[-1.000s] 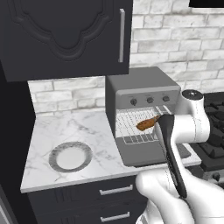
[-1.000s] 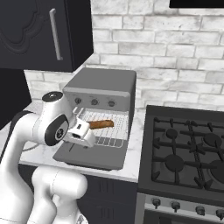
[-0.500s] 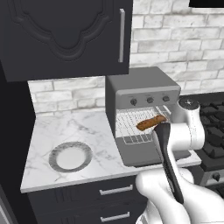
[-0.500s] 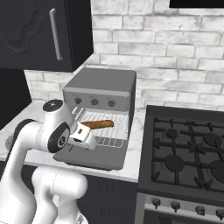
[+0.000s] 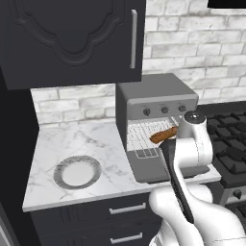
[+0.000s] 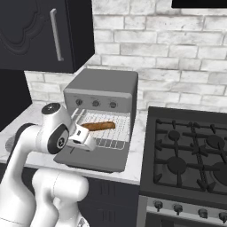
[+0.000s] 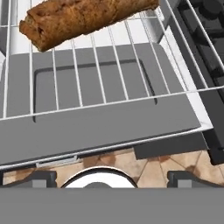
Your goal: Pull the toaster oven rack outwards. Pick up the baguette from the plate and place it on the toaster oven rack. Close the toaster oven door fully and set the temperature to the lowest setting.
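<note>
- Grey metal made up the toaster oven (image 5: 153, 96), which stood at the back right of the white marble worktop (image 5: 72, 144), against the brick wall and just beside a black stove (image 6: 190, 150).
- Its toaster oven door (image 6: 95, 157) lay folded down flat, reaching toward the worktop's front edge.
- Pulled out over the door was the toaster oven rack (image 7: 109, 78), a silvery wire grid.
- On the rack lay the baguette (image 7: 83, 19), brown and crusty, set crosswise near the oven's mouth.
- Toward the worktop's front left corner sat the plate (image 5: 77, 172), bare, well apart from the oven.
- The robot's fingers (image 7: 111, 179) were spread wide and held nothing, poised just off the door's front edge.
- Above the worktop hung a dark cabinet (image 5: 72, 38) with a vertical bar handle.
</note>
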{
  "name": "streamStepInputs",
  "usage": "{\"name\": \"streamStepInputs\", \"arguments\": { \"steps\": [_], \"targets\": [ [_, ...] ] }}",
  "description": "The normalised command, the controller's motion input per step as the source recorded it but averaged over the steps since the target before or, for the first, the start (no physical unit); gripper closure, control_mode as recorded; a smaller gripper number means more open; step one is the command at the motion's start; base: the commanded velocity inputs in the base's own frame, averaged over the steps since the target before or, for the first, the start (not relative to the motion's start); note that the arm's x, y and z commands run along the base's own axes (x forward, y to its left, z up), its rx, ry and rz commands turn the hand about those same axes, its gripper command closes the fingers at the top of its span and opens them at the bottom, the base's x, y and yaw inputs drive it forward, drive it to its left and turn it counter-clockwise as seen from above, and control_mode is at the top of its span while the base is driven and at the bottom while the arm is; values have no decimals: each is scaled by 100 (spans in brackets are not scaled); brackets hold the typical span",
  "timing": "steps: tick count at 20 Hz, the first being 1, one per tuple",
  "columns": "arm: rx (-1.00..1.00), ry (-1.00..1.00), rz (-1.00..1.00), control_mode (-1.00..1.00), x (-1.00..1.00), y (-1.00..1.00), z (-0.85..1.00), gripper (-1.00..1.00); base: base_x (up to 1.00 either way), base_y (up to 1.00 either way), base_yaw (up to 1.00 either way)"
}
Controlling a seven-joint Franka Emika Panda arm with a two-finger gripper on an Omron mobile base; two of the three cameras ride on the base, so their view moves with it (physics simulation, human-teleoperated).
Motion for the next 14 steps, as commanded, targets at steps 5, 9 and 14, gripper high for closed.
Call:
{"name": "streamStepInputs", "arguments": {
  "steps": [5, 9, 14],
  "targets": [
    [-7, -4, 0, -100, 12, 17, -29, -100, 0, 0, 0],
    [-5, -7, 0, -100, 14, 12, -32, -100, 0, 0, 0],
    [-3, -6, 0, -100, 20, 10, -39, -100, 0, 0, 0]
  ]
}}
